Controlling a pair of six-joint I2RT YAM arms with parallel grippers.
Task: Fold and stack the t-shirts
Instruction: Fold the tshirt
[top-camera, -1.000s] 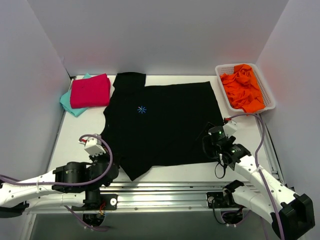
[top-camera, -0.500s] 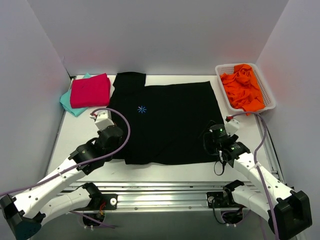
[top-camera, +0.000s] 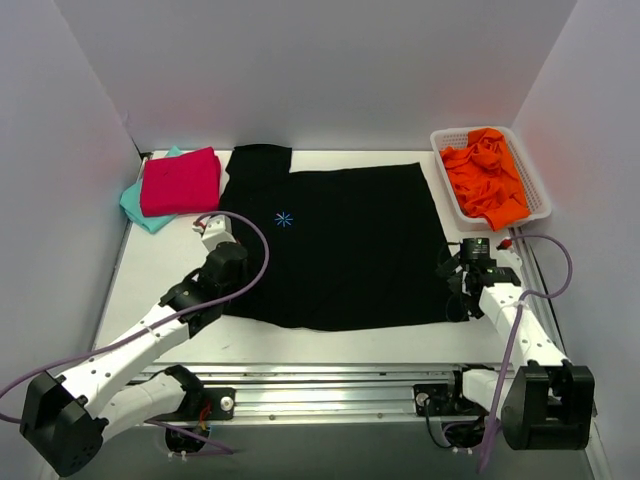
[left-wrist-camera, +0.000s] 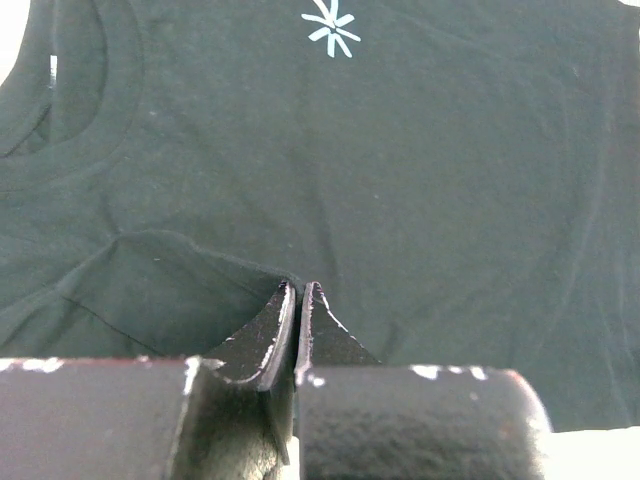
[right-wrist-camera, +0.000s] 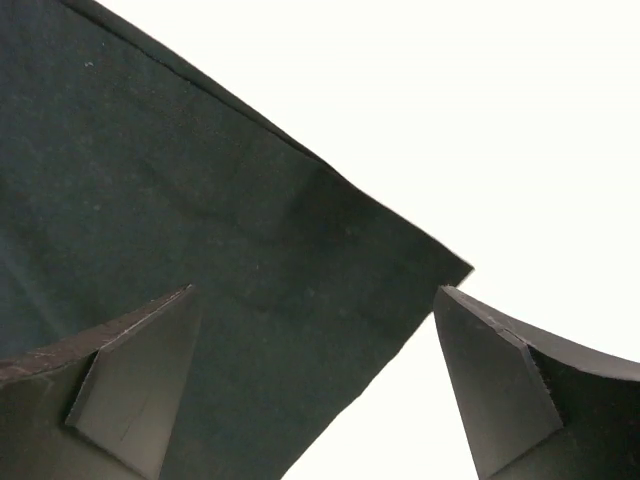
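Note:
The large black t-shirt (top-camera: 340, 240) lies spread flat mid-table, its light-blue asterisk (top-camera: 285, 219) facing up. My left gripper (top-camera: 238, 272) is over the shirt's left side. In the left wrist view its jaws (left-wrist-camera: 300, 290) are shut on a fold of the black cloth, with the asterisk (left-wrist-camera: 331, 26) ahead. My right gripper (top-camera: 458, 298) is open over the shirt's near right corner. In the right wrist view that corner (right-wrist-camera: 440, 262) lies between the spread fingers (right-wrist-camera: 140, 380), which hold nothing. A folded magenta-pink shirt (top-camera: 181, 181) lies on a teal one (top-camera: 140, 208) at the back left.
A white basket (top-camera: 540, 195) holding crumpled orange cloth (top-camera: 488, 175) stands at the back right. White walls close in the table on three sides. A metal rail (top-camera: 320, 378) runs along the near edge between the arm bases.
My left gripper has carried the shirt's near left flap away from the front edge, in over the shirt. My right gripper has moved right, from on the cloth to its near right corner.

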